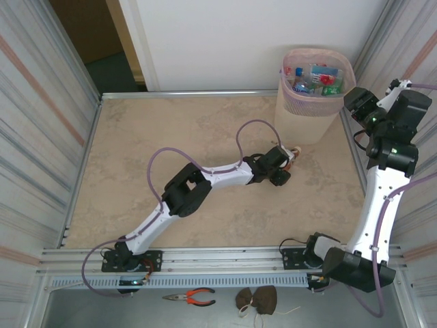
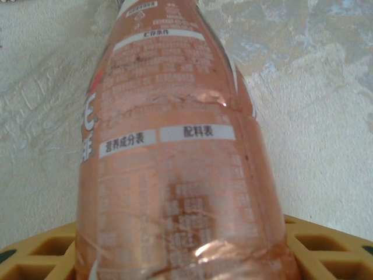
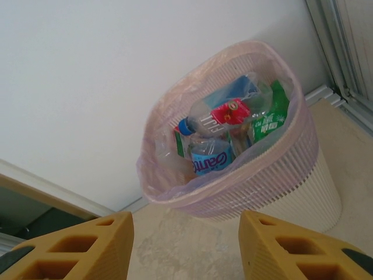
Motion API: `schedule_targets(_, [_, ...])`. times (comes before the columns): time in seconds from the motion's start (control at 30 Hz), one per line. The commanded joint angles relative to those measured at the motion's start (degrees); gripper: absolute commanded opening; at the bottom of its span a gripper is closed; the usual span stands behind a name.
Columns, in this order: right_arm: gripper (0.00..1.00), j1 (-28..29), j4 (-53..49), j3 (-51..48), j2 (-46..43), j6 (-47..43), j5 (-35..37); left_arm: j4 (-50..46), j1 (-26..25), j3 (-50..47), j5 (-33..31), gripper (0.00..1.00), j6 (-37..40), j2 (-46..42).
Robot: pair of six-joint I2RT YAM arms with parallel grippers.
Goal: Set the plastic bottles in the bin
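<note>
Table (image 1: 171,137): beige stone look, arms at near edge.
Bin (image 1: 307,119): far right corner, several bottles (image 3: 221,122) inside.
L gripper (image 1: 287,160): closed on brownish bottle (image 2: 175,175), low, just near-left of bin base.
Bottle axis: runs away from wrist.
R gripper (image 3: 186,233): half open, empty, high beside bin rim.
Next, I think: L gripper opens.

White links (image 1: 225,174), black joints (image 1: 184,195), looping purple cables (image 1: 151,164) (green LEDs (image 1: 394,146) glowing); yellow gridded fingers (image 3: 76,245).
</note>
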Motion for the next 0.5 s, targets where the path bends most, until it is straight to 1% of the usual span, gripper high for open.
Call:
schedule_targets(0.0, [0.49,0.45,-0.57,-1.67,-2.08,-0.04,0.08,0.71,0.00,-4.56,0.21,0.54,2.09,-5.19])
schedule_targets(0.13, [0.49,0.77,-1.27,-4.51,-3.60,0.20,-0.50,4.43,-0.06,-11.91,0.05,0.52,4.09,-11.65])
schedule_targets(0.3, [0.51,1.57,-2.05,-8.23,-6.30,1.14,-2.11,8.40,0.40,-21.13,0.23,0.51,6.27,-21.92])
schedule_targets(0.47, [0.55,2.42,-1.43,-12.44,-9.76,3.87,-4.55,12.26,2.11,-29.92,2.86,0.50,6.07,-32.68])
